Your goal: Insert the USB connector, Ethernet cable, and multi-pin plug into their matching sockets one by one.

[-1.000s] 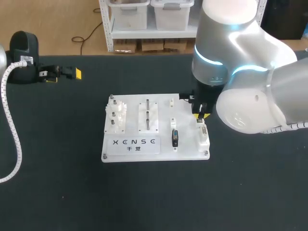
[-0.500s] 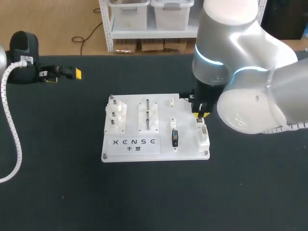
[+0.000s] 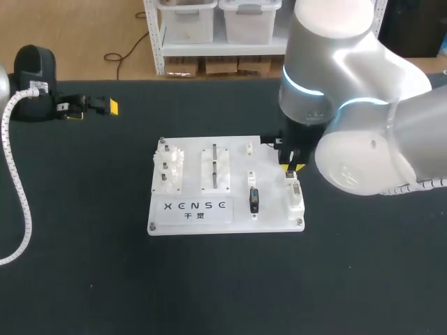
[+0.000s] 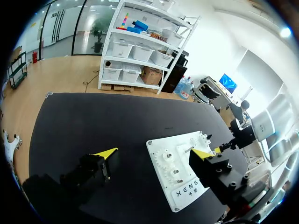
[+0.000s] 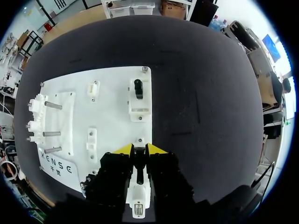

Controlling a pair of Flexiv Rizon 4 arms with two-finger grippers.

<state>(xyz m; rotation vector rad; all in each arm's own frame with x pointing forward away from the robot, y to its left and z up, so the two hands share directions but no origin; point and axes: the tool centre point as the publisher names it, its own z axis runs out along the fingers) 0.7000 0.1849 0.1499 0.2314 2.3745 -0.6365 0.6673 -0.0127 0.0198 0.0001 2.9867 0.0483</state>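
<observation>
Worktop: you have a flat, matte black worktop (image 3: 84,279) carrying everything.
Right arm: your right arm (image 3: 349,91), with smooth rounded silver shells, comes in from the right and stands over the board's right edge.
Board: a flat white rectangular board (image 3: 234,150) with small screws at its corners lies mid-worktop.
Peg blocks: two white blocks with thin upright metal pegs, the left peg block (image 3: 167,171) and the middle peg block (image 3: 215,167), stand on the board's left half.
Left tool: your left tool (image 3: 93,110) is at the far left of the worktop, well apart from the board. Its yellow-tipped fingers are spread wide, with nothing between them.
Right tool: your right tool (image 5: 139,149) sits over the far end of the right socket block. Its fingers are pressed close together, pinching the plug from both sides.
Right socket block: a long white right socket block (image 3: 297,199) sits along the board's right edge, directly under the right tool.
Middle socket block: a white middle socket block (image 3: 252,180) sits just left of it.
Black connector: a short, blunt black connector (image 3: 253,201) sits seated in the middle socket block.
Plug: the slim dark plug (image 5: 138,161) is between the right tool's fingers, just above the right socket block.
</observation>
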